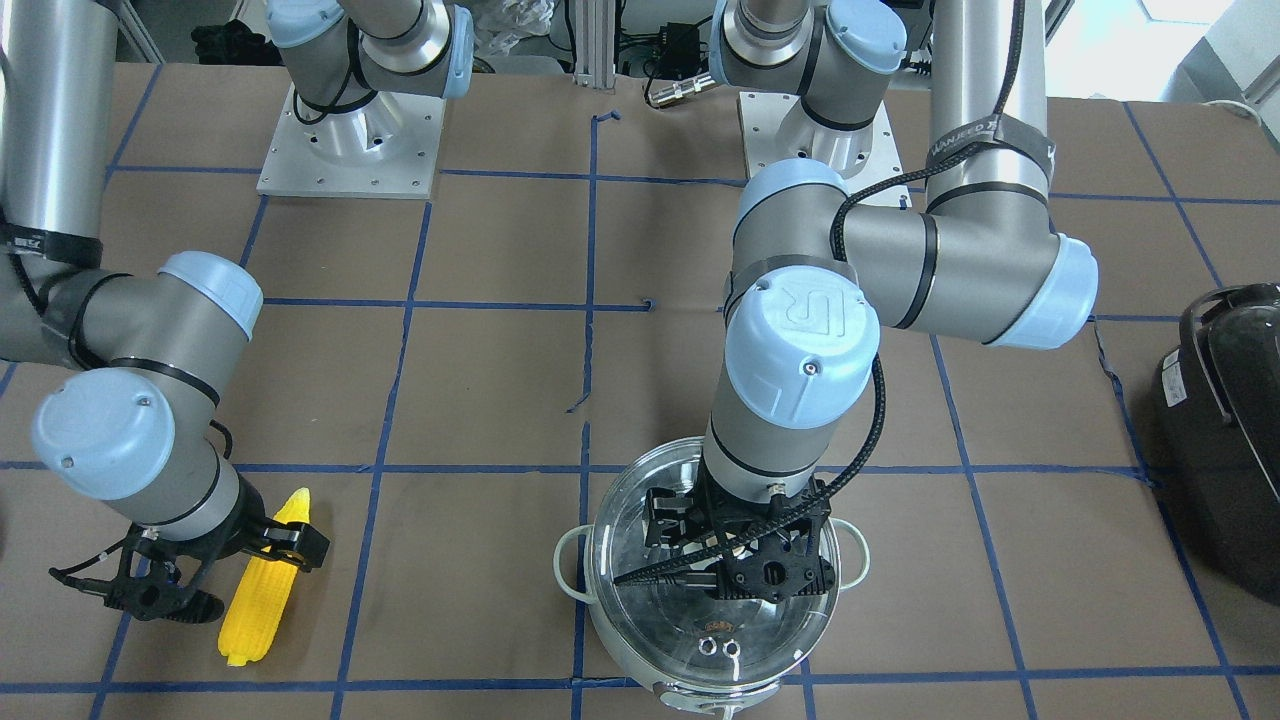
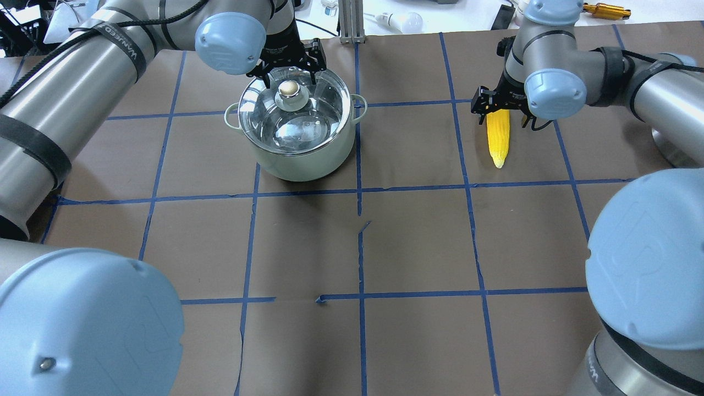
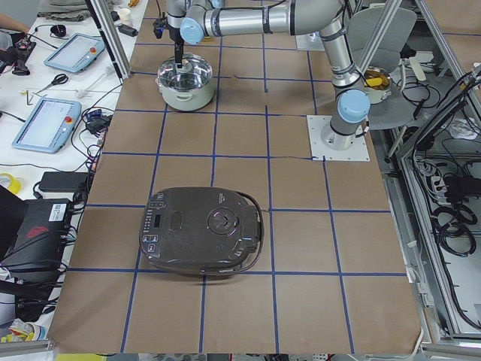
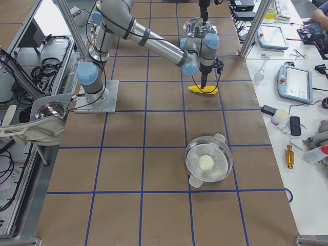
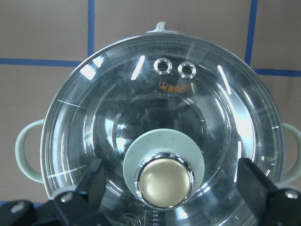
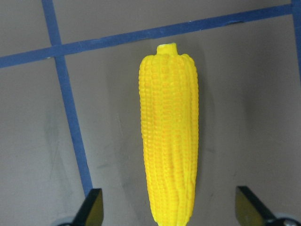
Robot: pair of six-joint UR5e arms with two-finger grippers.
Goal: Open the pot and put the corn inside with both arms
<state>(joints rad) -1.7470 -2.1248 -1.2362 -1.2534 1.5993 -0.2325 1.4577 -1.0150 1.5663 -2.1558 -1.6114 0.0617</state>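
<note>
The steel pot [image 2: 297, 137] stands on the table with its glass lid [image 5: 155, 113] on. My left gripper [image 2: 290, 71] hangs open right over the lid, one finger [image 5: 91, 181] on each side of the round metal knob [image 5: 164, 181] without gripping it. It also shows in the front view [image 1: 735, 560]. The yellow corn [image 2: 498, 135] lies flat on the brown table. My right gripper [image 2: 501, 110] is open over its middle, with fingers [image 6: 91, 209] spread wide on both sides of the cob [image 6: 169, 141].
A large black appliance [image 3: 203, 229] sits at the table's end on my left, also in the front view [image 1: 1225, 430]. A second steel pot [image 4: 207, 164] stands open toward the end on my right. Blue tape lines grid the brown table [image 2: 357, 247].
</note>
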